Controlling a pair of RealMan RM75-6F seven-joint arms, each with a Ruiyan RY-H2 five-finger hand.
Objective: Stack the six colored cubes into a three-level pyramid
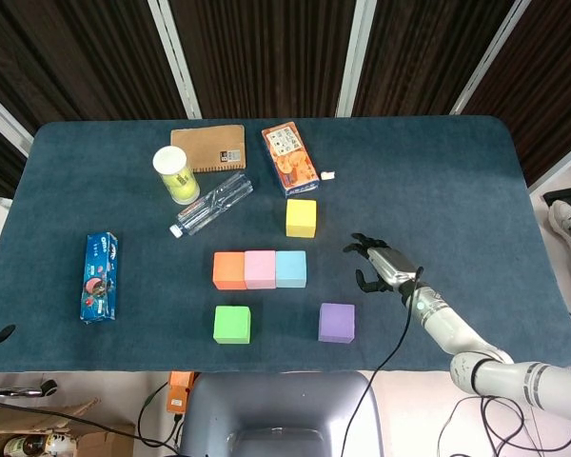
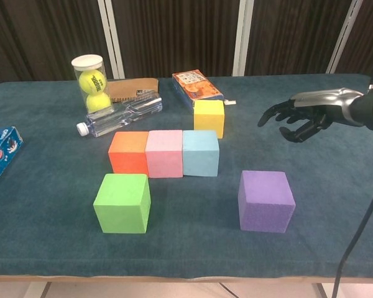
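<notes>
Hovering over bare table right of the blocks, right hand (image 2: pixel 303 120) empty with fingers spread and loosely curled; left hand just showing at the left edge of the head view. Base row of orange cube (image 2: pixel 128 152), pink cube (image 2: pixel 164 153) and light-blue cube (image 2: pixel 200 153) sits touching side by side, with yellow cube (image 2: pixel 209 117) just behind it, purple cube (image 2: pixel 265 200) near the front right and green cube (image 2: pixel 123 202) front left, all loose on the table (image 2: pixel 336 205). Main risk, as judged: a sideways reach for yellow or purple clips the light-blue end and opens a gap in the row, or a second-level cube set off-centre tips off.
</notes>
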